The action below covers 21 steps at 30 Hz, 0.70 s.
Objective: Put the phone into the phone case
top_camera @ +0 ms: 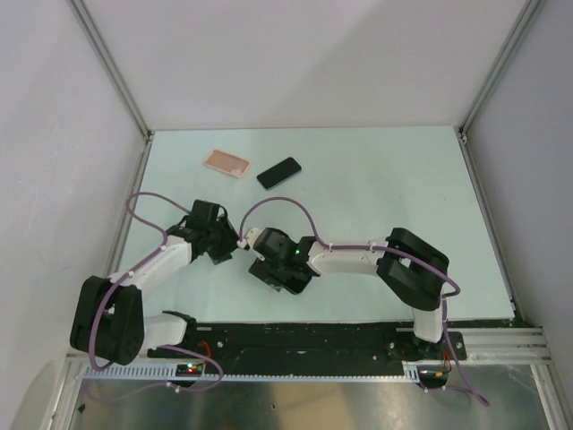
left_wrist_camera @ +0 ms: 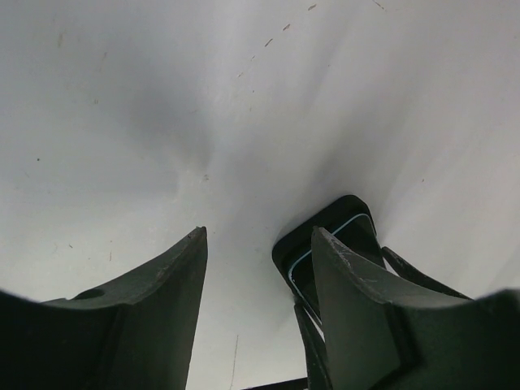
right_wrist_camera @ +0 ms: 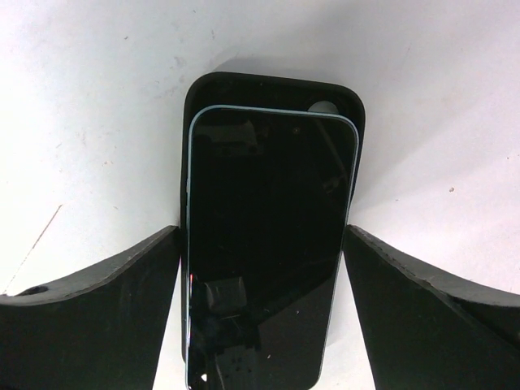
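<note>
Left gripper released; right gripper straddles the phone, grip unclear. If pinched loosely, it may slip before the eleven-o'clock phone case.

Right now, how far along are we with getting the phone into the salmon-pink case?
Nothing looks done: the thin salmon-pink phone case looks empty at the far left of the pale table, beside a black slab. At hand: the dark-screened, blue-rimmed phone lies between the right gripper's fingers on a second black slab; whether it's gripped is unclear. The left gripper is open, empty. Left: bring phone and case together, seat it.
</note>
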Each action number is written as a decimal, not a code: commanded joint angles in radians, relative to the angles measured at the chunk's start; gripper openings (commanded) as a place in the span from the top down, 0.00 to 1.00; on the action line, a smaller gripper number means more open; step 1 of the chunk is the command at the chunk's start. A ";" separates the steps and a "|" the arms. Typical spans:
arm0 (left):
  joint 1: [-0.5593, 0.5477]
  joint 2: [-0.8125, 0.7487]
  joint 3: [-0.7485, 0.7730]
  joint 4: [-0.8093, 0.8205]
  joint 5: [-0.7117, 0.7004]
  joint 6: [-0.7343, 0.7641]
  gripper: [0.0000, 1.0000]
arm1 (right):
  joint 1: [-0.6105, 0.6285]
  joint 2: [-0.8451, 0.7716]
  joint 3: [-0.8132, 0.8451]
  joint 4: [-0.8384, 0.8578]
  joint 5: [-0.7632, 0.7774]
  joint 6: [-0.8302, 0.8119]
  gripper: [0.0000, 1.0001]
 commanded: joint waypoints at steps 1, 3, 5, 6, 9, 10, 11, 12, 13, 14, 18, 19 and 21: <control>0.007 0.007 0.014 0.027 0.021 0.029 0.41 | 0.016 0.037 0.024 0.013 -0.014 0.014 0.12; 0.008 0.006 0.016 0.027 0.020 0.032 0.41 | 0.017 0.026 0.032 0.017 0.012 0.003 0.08; 0.007 0.006 0.017 0.028 0.022 0.034 0.41 | 0.015 0.017 0.046 0.019 0.025 -0.009 0.06; 0.008 0.005 0.017 0.027 0.022 0.035 0.41 | 0.015 0.013 0.054 0.019 0.027 -0.016 0.05; 0.007 0.002 0.018 0.027 0.025 0.041 0.41 | 0.013 -0.003 0.075 0.019 0.034 -0.033 0.02; 0.007 0.001 0.019 0.027 0.025 0.043 0.41 | 0.012 -0.010 0.082 0.021 0.035 -0.038 0.02; 0.007 0.002 0.019 0.027 0.026 0.043 0.41 | 0.011 -0.017 0.088 0.021 0.038 -0.045 0.01; 0.007 0.003 0.020 0.027 0.027 0.045 0.41 | 0.008 -0.021 0.095 0.019 0.037 -0.051 0.01; 0.007 0.004 0.021 0.027 0.030 0.046 0.41 | 0.006 -0.026 0.101 0.015 0.042 -0.053 0.01; 0.007 0.005 0.022 0.026 0.030 0.047 0.41 | 0.002 -0.030 0.108 0.009 0.046 -0.057 0.01; 0.007 0.008 0.031 0.026 0.036 0.060 0.41 | -0.014 -0.064 0.116 -0.018 0.065 -0.042 0.01; 0.007 0.010 0.036 0.027 0.042 0.066 0.41 | -0.019 -0.083 0.113 -0.028 0.073 -0.030 0.00; 0.006 0.019 0.047 0.026 0.057 0.078 0.41 | -0.038 -0.133 0.103 -0.055 0.087 0.014 0.02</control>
